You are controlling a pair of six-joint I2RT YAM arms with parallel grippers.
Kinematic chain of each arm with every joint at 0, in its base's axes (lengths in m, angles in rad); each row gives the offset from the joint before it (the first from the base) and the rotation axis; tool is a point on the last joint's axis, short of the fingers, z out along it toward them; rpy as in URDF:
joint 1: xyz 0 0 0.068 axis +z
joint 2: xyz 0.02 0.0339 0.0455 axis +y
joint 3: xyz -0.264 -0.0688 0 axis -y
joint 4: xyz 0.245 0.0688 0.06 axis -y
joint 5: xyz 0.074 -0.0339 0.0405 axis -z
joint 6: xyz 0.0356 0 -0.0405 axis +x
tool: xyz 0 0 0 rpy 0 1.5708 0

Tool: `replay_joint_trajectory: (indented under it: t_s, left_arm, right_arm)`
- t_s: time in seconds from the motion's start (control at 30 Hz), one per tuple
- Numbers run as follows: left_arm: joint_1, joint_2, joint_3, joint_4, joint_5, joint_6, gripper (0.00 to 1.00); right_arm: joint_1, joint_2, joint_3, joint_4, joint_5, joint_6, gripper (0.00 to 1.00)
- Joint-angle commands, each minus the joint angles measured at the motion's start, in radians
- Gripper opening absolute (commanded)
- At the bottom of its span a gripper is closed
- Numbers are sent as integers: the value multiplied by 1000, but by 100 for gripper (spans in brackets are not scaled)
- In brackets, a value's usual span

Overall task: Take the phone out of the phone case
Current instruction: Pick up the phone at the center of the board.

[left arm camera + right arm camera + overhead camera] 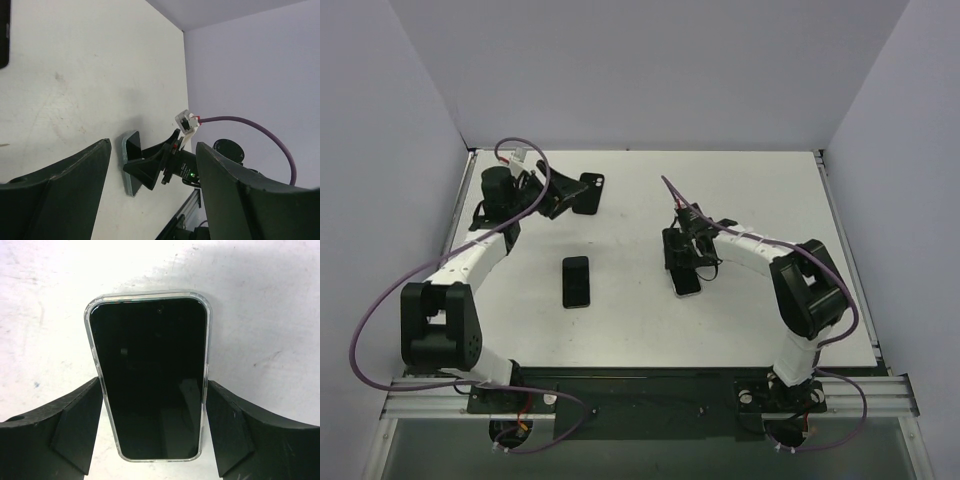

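Observation:
A black phone (150,375) in a clear phone case (145,294) lies screen up on the white table. My right gripper (154,385) straddles its lower half, and both fingers press against the case's long sides. From above, this gripper (685,262) sits over the cased phone (687,281) right of centre. My left gripper (565,197) is at the far left, rolled on its side, with its fingers wide apart and nothing between them (152,145). Its view looks across the table at the cased phone (131,160).
A bare black phone (576,282) lies flat left of the table's middle. A black case-like piece (590,187) lies by the left gripper's tips. White walls close in the back and both sides. A metal rail (650,390) runs along the near edge.

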Motion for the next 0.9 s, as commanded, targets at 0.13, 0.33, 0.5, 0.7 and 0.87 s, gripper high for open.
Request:
replay_joint_trajectory:
  t_s: [0.13,0.33,0.5,0.7,0.87]
  left_arm:
    - [-159,93,15,93,93,-58,75]
    - [-267,164,15,139,111,-78,68]
    - [-347,163,56,40,78,12,70]
    - [-411,172,96,-88,7,112,72]
    - [-456,172,108,-113,-4,143,72]
  right_arm:
    - [-43,-227,-145,225,-91,147,0]
    - [-38,-356,-279,370,-115,210,0]
    - [-9,-433,-317,407,-123,259,0]
    - [32,-515,-308,396,-106,293,0]
    - [69,-542,-273,359,-86,285,0]
